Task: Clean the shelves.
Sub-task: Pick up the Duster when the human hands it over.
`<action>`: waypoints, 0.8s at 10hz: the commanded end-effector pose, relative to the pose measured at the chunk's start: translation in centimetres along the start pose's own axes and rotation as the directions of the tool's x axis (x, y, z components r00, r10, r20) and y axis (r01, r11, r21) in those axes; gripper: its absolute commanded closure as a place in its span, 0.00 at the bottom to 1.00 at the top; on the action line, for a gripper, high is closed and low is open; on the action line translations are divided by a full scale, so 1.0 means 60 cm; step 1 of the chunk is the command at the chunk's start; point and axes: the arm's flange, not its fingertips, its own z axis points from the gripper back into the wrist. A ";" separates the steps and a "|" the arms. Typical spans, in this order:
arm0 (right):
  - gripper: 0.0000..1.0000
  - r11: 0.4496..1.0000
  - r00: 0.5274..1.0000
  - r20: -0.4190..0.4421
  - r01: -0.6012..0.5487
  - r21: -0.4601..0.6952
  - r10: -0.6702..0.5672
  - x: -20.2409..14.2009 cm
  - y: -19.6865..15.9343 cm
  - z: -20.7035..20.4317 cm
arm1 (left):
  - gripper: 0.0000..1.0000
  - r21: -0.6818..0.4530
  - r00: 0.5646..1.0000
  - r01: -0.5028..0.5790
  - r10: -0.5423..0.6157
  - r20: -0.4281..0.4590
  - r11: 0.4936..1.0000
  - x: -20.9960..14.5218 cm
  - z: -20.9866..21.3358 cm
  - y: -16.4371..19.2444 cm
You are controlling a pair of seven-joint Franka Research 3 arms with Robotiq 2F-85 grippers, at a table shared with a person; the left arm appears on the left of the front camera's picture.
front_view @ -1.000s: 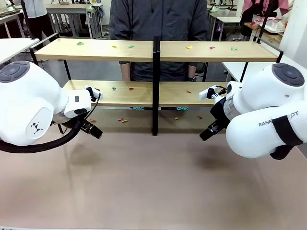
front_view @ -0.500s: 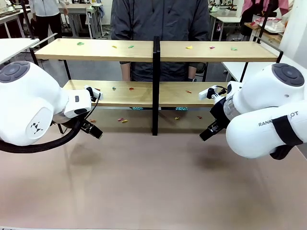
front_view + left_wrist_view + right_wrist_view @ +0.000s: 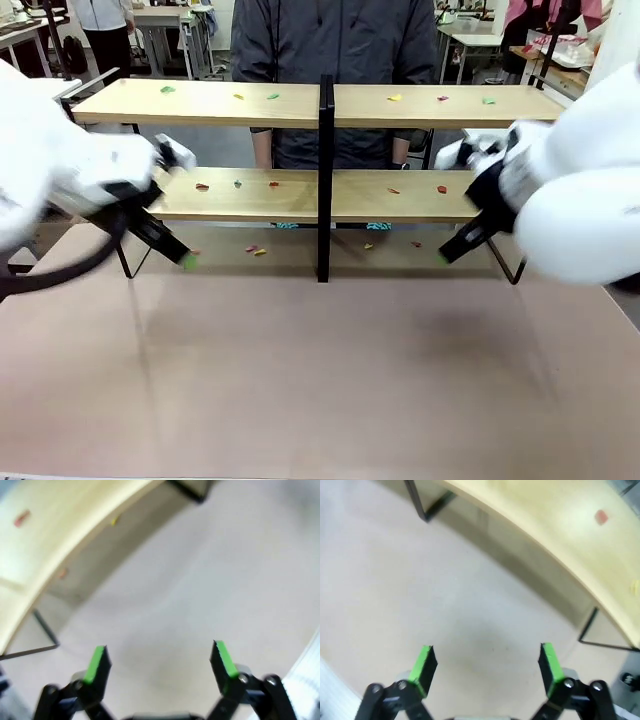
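Beige counter (image 3: pixel 320 380) surface occupies the foreground. The left arm's fingers (image 3: pixel 185 259) are well above the counter, just in front of the left end of the shelves (image 3: pixel 230 203). The arm appears motion-blurred. In the left wrist view the green pads (image 3: pixel 98 662) stand wide apart, released, with nothing between them. The right arm's fingers (image 3: pixel 443 256) hold the mirrored position near the right end of the shelves, also blurred. In the right wrist view the pads (image 3: pixel 425 669) are likewise spread and empty.

The shelves stand across the far part of the counter, nearly counter-wide. They consist of two light-wood boards in a thin black frame with a central post (image 3: pixel 324 180). Small coloured scraps (image 3: pixel 255 250) lie on the counter under the lower board (image 3: pixel 300 205). More lie on that board and on the upper board (image 3: pixel 200 108). Behind the shelves, at centre, stands a person (image 3: pixel 330 40) in a dark grey jacket.
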 end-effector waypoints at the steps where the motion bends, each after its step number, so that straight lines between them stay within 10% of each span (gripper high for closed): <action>1: 0.00 0.999 0.996 0.089 -0.005 0.045 0.001 -0.112 -0.015 0.188 | 0.00 -0.105 0.990 0.078 -0.065 0.124 0.991 -0.116 0.202 -0.006; 4: 0.00 0.998 0.968 0.243 -0.049 -0.048 0.060 -0.147 -0.025 0.313 | 0.00 -0.096 0.873 0.133 -0.071 0.483 0.986 -0.162 0.325 -0.007; 8: 0.00 0.993 0.948 0.303 -0.078 -0.092 0.103 -0.130 -0.018 0.370 | 0.00 -0.096 0.773 0.129 -0.039 0.633 0.987 -0.138 0.336 -0.017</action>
